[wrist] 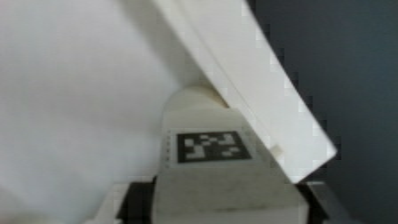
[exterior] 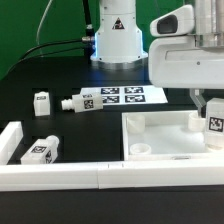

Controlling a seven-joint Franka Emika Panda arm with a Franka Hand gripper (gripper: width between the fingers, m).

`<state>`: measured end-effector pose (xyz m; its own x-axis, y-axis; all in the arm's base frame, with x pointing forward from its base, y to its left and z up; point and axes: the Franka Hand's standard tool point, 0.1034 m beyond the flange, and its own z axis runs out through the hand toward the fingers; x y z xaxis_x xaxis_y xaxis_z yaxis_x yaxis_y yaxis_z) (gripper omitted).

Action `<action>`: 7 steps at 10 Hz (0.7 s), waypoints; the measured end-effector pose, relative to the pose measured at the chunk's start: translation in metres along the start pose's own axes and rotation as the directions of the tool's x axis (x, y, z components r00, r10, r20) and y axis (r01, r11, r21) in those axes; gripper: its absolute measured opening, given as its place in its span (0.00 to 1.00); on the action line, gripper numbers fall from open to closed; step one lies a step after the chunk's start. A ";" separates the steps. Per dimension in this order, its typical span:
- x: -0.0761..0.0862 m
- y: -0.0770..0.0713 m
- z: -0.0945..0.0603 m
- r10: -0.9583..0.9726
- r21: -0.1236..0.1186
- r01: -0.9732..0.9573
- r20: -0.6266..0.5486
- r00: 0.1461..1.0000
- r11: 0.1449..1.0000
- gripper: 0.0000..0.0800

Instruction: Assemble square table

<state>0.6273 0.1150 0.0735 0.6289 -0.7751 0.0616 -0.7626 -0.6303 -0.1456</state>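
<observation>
**Gripper** [exterior: 208, 113] jaws pinch one leg [wrist: 214, 148] by its flanks, tag toward the wrist camera, leaving its end free for a socket. The leg stands at the slab's [exterior: 165, 138] corner on the exterior view's right, beside the rim [wrist: 249, 80] (seating is hidden). The slab lies against the wall [exterior: 100, 176], probably as a brace. Three spare legs [exterior: 42, 103] [exterior: 80, 101] [exterior: 42, 150] wait well apart, one near the marker board [exterior: 125, 96].
</observation>
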 end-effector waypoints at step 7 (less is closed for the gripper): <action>0.004 -0.005 0.001 0.322 0.031 -0.323 0.033 0.946 0.946 0.60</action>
<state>0.6343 0.1151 0.0733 0.3548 -0.9347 -0.0214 -0.9197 -0.3448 -0.1880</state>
